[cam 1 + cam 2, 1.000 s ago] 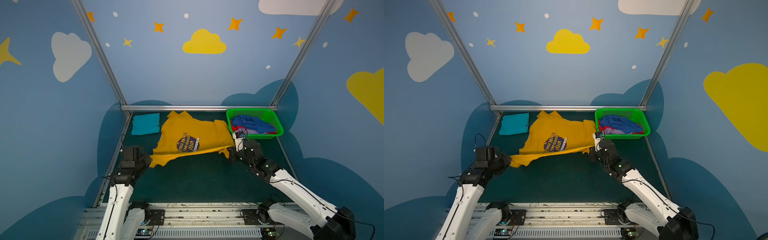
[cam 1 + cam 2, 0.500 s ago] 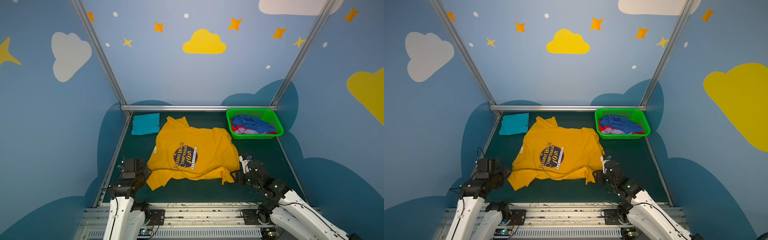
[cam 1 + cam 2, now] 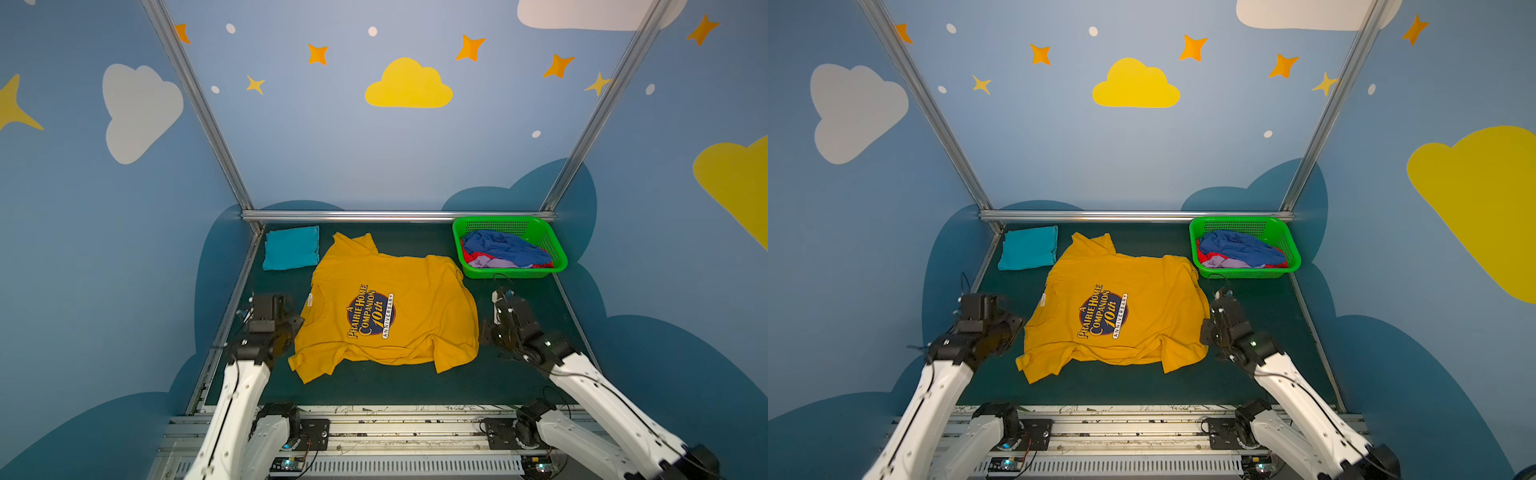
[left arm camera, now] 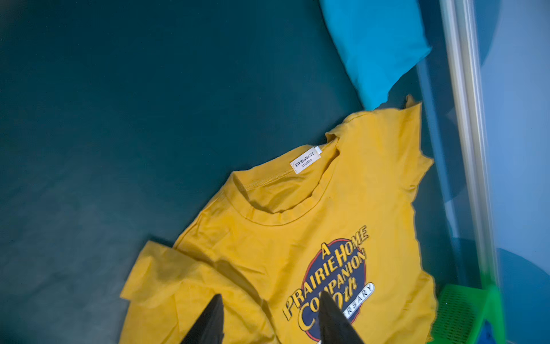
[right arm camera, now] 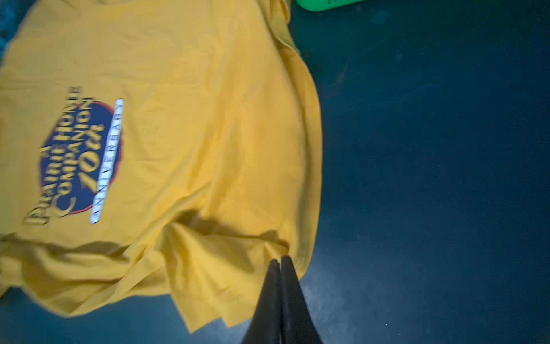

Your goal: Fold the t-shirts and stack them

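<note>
A mustard-yellow t-shirt (image 3: 415,307) (image 3: 1150,307) lies spread print-up on the green mat, collar to the left. Its near sleeve and hem are rumpled. My left gripper (image 4: 270,295) is open and hovers over the shirt's near shoulder (image 4: 190,286), holding nothing; in a top view it (image 3: 299,323) sits at the shirt's left edge. My right gripper (image 5: 279,258) is shut, fingertips pressed together over the shirt's right hem corner (image 5: 238,283); no cloth shows between them. A folded teal t-shirt (image 3: 291,248) lies at the back left. Blue, red and lavender t-shirts (image 3: 503,248) fill the basket.
The green plastic basket (image 3: 511,272) stands at the back right, close to the yellow shirt's far corner. Metal rails (image 3: 395,216) bound the mat at the back and along both sides. Bare mat (image 3: 395,386) lies between the shirt and the front rail.
The yellow shirt was dragged toward the front and spread flat. My left gripper opened and let it go. My right gripper opened, then shut again; both arms drew back.
</note>
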`<state>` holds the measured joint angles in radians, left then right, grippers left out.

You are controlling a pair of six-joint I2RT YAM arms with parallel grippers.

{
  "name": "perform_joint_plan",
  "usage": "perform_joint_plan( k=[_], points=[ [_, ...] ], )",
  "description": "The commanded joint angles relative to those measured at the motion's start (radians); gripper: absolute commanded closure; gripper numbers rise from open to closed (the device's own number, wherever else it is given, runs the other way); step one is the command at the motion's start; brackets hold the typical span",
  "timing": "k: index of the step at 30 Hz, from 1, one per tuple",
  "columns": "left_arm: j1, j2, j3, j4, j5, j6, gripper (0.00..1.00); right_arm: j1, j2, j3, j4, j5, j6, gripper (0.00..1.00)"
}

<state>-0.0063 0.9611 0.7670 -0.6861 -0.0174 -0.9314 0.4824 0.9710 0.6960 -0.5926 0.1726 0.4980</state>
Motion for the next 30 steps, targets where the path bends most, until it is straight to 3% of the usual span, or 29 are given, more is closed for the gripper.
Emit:
perform_joint_plan(
  k=[1,4,7,10,17,21,25,30],
  points=[
    [-0.038,0.214,0.111,0.12,-0.065,0.068,0.26,-0.005,0.109,0.068,-0.042,-0.008,0.009,1.0],
    [-0.062,0.398,0.238,0.088,-0.097,0.125,0.23,-0.007,0.199,0.122,-0.094,-0.018,0.013,0.96],
    [-0.077,0.523,0.283,0.132,-0.135,0.158,0.16,-0.01,0.256,0.151,-0.119,-0.069,0.011,0.77],
    [-0.078,0.639,0.332,0.134,-0.142,0.17,0.16,-0.009,0.306,0.181,-0.19,-0.138,0.045,0.59],
    [-0.062,0.786,0.375,0.106,-0.181,0.148,0.21,0.107,0.345,0.089,-0.273,-0.215,0.133,0.58],
    [-0.041,0.842,0.389,0.096,-0.18,0.135,0.23,0.092,0.321,0.006,-0.243,-0.235,0.22,0.4],
    [-0.027,0.887,0.401,0.088,-0.173,0.131,0.28,0.027,0.353,-0.009,-0.167,-0.277,0.236,0.27],
    [-0.005,0.909,0.387,0.095,-0.165,0.126,0.51,0.006,0.44,0.01,-0.022,-0.352,0.238,0.32]
  ],
)
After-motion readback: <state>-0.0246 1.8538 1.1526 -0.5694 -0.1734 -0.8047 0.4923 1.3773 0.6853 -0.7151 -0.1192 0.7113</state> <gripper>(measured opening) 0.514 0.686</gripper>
